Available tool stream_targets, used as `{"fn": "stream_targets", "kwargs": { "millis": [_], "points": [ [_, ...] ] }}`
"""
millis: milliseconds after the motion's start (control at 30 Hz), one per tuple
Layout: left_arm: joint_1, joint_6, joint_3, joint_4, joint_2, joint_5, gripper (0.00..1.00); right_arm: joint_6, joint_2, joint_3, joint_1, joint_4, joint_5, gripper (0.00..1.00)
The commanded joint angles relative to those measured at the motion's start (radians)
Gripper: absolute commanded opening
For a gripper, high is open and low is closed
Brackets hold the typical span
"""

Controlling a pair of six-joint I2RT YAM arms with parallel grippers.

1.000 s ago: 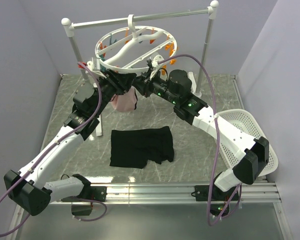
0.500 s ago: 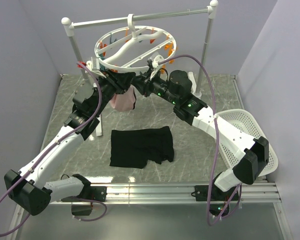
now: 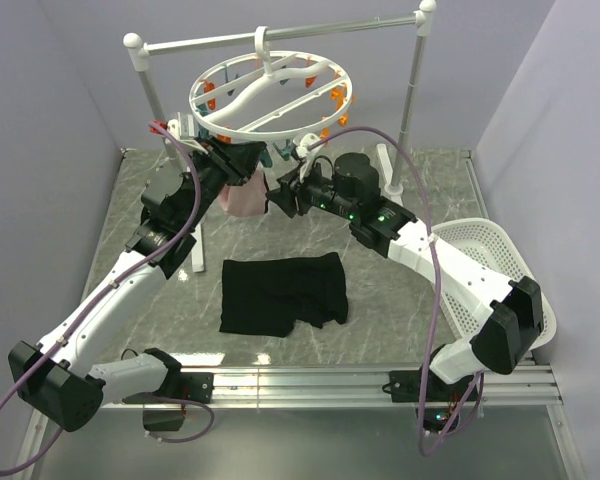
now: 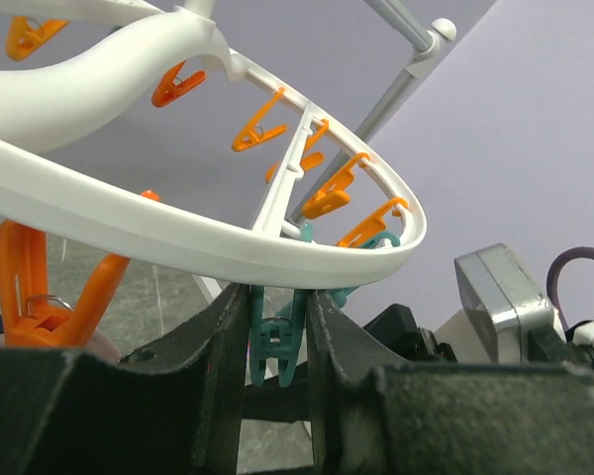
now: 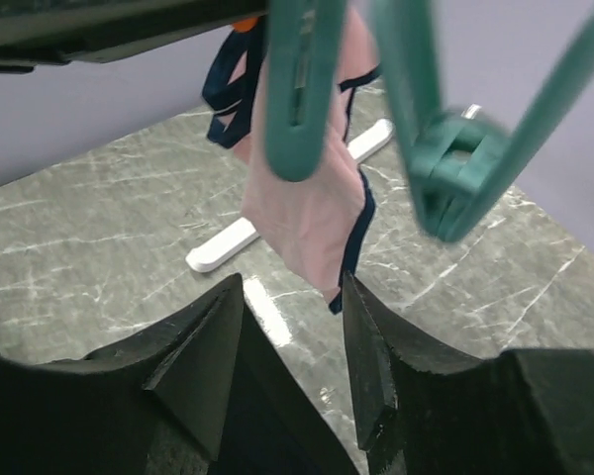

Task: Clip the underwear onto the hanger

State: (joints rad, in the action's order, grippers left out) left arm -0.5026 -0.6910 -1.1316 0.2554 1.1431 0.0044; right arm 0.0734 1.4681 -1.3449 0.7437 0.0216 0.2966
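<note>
The underwear (image 3: 283, 293) lies flat on the table in front of both arms, untouched. The hanger (image 3: 242, 128), a white ring with orange and teal pins, hangs from the rail. Under its near rim (image 4: 178, 233), my left gripper (image 4: 277, 307) is shut on a teal clothespin (image 4: 275, 336), one finger pressing each side. My right gripper (image 5: 290, 287) is open just below the ring, nothing between its fingers. A pink garment (image 5: 302, 218) dangles right above its tips. Beside the garment hang two teal pins (image 5: 295, 89).
The pink garment (image 3: 245, 198) hangs between the two wrists. The white-and-silver rail stand (image 3: 280, 38) spans the back, its foot (image 5: 218, 247) on the marble table. A white basket (image 3: 480, 260) sits at the right edge beside the right arm.
My right gripper has opened and dropped back down from the ring's rim. My left gripper has narrowed onto the teal clothespin. The underwear has not moved.
</note>
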Motion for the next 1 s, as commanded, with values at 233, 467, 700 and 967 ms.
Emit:
{"fn": "stream_targets", "kwargs": {
  "millis": [233, 467, 700, 967],
  "points": [
    [0.01, 0.022, -0.014, -0.01, -0.019, 0.055, 0.0, -0.024, 0.006, -0.149, -0.018, 0.067, 0.064, 0.5],
    [0.012, 0.018, -0.011, -0.004, -0.017, 0.068, 0.0, -0.037, 0.064, -0.211, -0.018, 0.063, 0.053, 0.5],
    [0.012, -0.002, -0.011, -0.007, -0.031, 0.049, 0.07, -0.029, 0.092, -0.226, -0.017, 0.052, 0.044, 0.14],
    [0.013, -0.028, 0.001, 0.007, -0.036, -0.001, 0.48, -0.024, 0.077, -0.212, -0.018, 0.063, 0.053, 0.0]
  ]
}}
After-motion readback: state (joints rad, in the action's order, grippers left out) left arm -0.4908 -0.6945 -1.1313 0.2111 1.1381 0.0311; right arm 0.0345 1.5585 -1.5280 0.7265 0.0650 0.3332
